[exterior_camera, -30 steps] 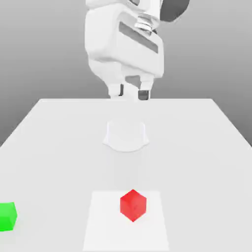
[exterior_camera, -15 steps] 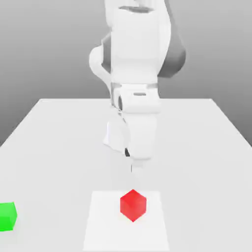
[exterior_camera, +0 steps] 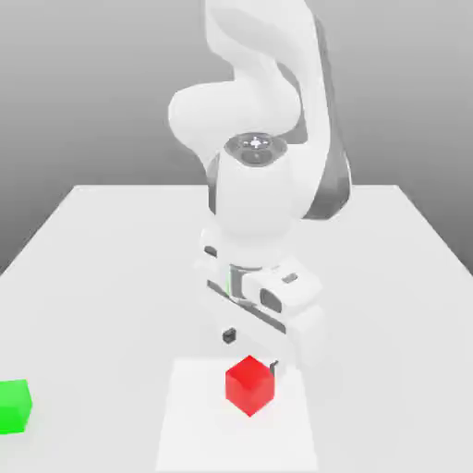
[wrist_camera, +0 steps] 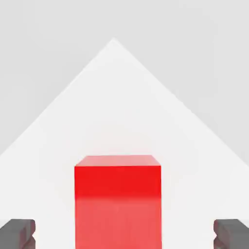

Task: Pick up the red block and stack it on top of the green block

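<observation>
The red block rests on a lighter square patch near the table's front. My gripper hangs low just behind and above it, open, with dark fingertips spread apart. In the hand view the red block fills the middle, and one dark fingertip shows on each side of it, apart from its faces. The green block sits alone at the front of the exterior view's left, far from the gripper.
The white table carries only the two blocks and the pale patch. The arm's bulky white body stands over the table's middle, behind the red block.
The hand has come down from high at the back of the table and forward, to just over the red block. Both blocks lie where they were.
</observation>
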Robot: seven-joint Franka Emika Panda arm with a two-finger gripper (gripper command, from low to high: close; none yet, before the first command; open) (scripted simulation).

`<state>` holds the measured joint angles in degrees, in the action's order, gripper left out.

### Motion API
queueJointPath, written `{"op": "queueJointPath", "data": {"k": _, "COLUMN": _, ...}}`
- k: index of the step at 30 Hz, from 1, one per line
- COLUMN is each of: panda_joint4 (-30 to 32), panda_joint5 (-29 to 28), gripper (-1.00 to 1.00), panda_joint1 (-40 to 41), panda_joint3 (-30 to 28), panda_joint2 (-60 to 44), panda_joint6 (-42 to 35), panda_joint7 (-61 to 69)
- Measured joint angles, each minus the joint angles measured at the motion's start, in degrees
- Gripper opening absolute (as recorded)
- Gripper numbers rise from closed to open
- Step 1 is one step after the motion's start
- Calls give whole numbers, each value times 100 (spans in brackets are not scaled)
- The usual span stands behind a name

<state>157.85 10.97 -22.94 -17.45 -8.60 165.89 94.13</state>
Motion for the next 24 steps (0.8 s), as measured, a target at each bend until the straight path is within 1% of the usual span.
{"op": "queueJointPath", "data": {"k": 2, "panda_joint4": -75, "panda_joint5": 439, "gripper": 0, "panda_joint1": 337, "panda_joint3": 440, "panda_joint2": -414, "panda_joint6": 332, "panda_joint7": 337}}
{"op": "queueJointPath", "data": {"k": 3, "panda_joint4": -102, "panda_joint5": 573, "gripper": -100, "panda_joint1": 474, "panda_joint3": 608, "panda_joint2": -558, "panda_joint6": 450, "panda_joint7": 443}}
{"op": "queueJointPath", "data": {"k": 8, "panda_joint4": -102, "panda_joint5": 584, "gripper": -100, "panda_joint1": 471, "panda_joint3": 606, "panda_joint2": -558, "panda_joint6": 440, "panda_joint7": 454}}
{"op": "queueJointPath", "data": {"k": 9, "panda_joint4": -117, "panda_joint5": 676, "gripper": -100, "panda_joint1": 513, "panda_joint3": 669, "panda_joint2": -632, "panda_joint6": 498, "panda_joint7": 523}}
{"op": "queueJointPath", "data": {"k": 10, "panda_joint4": -104, "panda_joint5": 617, "gripper": -100, "panda_joint1": 462, "panda_joint3": 604, "panda_joint2": -566, "panda_joint6": 445, "panda_joint7": 477}}
{"op": "queueJointPath", "data": {"k": 12, "panda_joint4": -42, "panda_joint5": 246, "gripper": -100, "panda_joint1": 287, "panda_joint3": 340, "panda_joint2": -254, "panda_joint6": 201, "panda_joint7": 196}}
{"op": "queueJointPath", "data": {"k": 16, "panda_joint4": 100, "panda_joint5": -784, "gripper": -100, "panda_joint1": 223, "panda_joint3": 6, "panda_joint2": 575, "panda_joint6": -442, "panda_joint7": -550}}
{"op": "queueJointPath", "data": {"k": 17, "panda_joint4": 38, "panda_joint5": -848, "gripper": -100, "panda_joint1": 332, "panda_joint3": -75, "panda_joint2": 651, "panda_joint6": -578, "panda_joint7": -724}}
{"op": "queueJointPath", "data": {"k": 19, "panda_joint4": -223, "panda_joint5": -740, "gripper": -100, "panda_joint1": 640, "panda_joint3": -271, "panda_joint2": 605, "panda_joint6": -808, "panda_joint7": -1082}}
{"op": "queueJointPath", "data": {"k": 24, "panda_joint4": -1066, "panda_joint5": -255, "gripper": -100, "panda_joint1": 1321, "panda_joint3": -804, "panda_joint2": 182, "panda_joint6": -1319, "panda_joint7": -2087}}
